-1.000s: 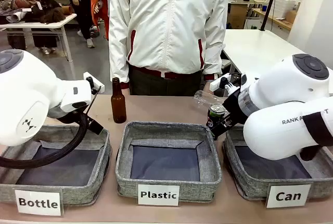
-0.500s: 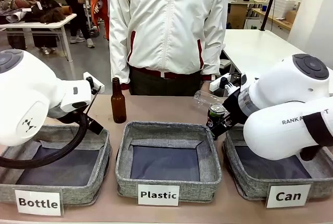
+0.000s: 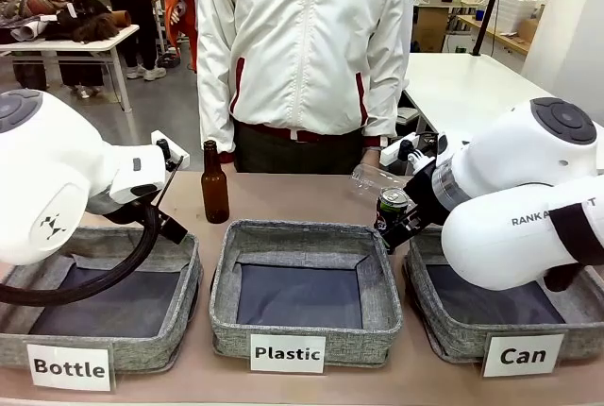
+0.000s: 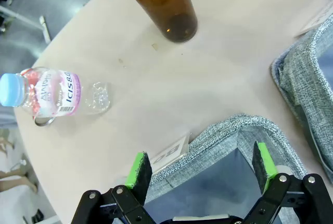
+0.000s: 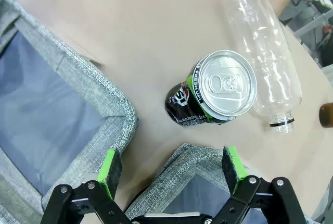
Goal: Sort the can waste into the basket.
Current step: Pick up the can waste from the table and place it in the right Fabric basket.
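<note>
The right gripper [image 5: 171,162] is released, its 2 green pads spread wide with nothing between them. Directly beneath it lies a rounded corner of the basket [image 5: 193,155], made of coarse grey woven fabric with a dark blue lining. Off to one side of the pads is the soft rim of a like grey tray [image 5: 104,99].

Just past the fingertips and clear of both pads, the black can [image 5: 213,96] stands upright on the smooth tan table [image 5: 130,21]. It sits outside the basket, just beside that corner. It is a plain cylinder with a shiny silver lid, a pull tab and green print on its wall. Right behind it a clear plastic bottle [image 5: 265,52] lies on its side, ribbed and uncapped.

The left gripper [image 4: 201,162] is also released and empty, hanging over the corner of another grey fabric tray [image 4: 229,130]. Farther out a brown glass bottle [image 4: 166,5] stands upright. Well off to the side stands a small clear bottle [image 4: 47,95] with a pink label and a pale blue cap.
</note>
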{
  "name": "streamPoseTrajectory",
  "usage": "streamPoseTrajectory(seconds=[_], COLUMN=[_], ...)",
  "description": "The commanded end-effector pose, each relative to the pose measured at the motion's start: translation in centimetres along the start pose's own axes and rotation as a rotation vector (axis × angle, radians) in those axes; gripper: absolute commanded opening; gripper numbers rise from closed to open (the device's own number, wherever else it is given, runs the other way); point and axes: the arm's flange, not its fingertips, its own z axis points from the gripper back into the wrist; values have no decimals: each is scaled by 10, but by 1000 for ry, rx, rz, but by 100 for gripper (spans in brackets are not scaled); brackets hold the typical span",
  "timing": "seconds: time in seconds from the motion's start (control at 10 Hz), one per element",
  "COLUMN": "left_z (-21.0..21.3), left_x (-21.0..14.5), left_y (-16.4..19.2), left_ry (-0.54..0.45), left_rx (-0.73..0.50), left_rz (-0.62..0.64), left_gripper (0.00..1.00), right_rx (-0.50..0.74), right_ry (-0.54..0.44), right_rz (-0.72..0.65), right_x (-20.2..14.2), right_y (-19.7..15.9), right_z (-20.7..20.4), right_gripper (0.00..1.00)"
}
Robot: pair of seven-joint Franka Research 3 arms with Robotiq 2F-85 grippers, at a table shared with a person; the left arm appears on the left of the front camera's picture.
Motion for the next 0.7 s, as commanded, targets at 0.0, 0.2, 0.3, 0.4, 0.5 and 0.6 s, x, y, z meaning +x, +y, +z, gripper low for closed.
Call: streamPoseTrajectory(seconds=[0.0, 0.2, 0.3, 0.4, 0.5, 0.6], left_z=[0, 0, 0, 0, 0, 0], left_x=[0, 0, 0, 0, 0, 0], left_y=[0, 0, 0, 0, 0, 0], left_ry=[0, 0, 0, 0, 0, 0], left_rx=[0, 0, 0, 0, 0, 0], left_rz=[0, 0, 0, 0, 0, 0], left_gripper=[100, 100, 100, 100, 100, 100], right_rx=[0, 0, 0, 0, 0, 0], right_ry=[0, 0, 0, 0, 0, 0], right_rz=[-1, -1, -1, -1, -1, -1], right_x=[0, 0, 0, 0, 0, 0], right_y=[0, 0, 0, 0, 0, 0], right_z=[0, 0, 0, 0, 0, 0], right_gripper=[100, 100, 100, 100, 100, 100])
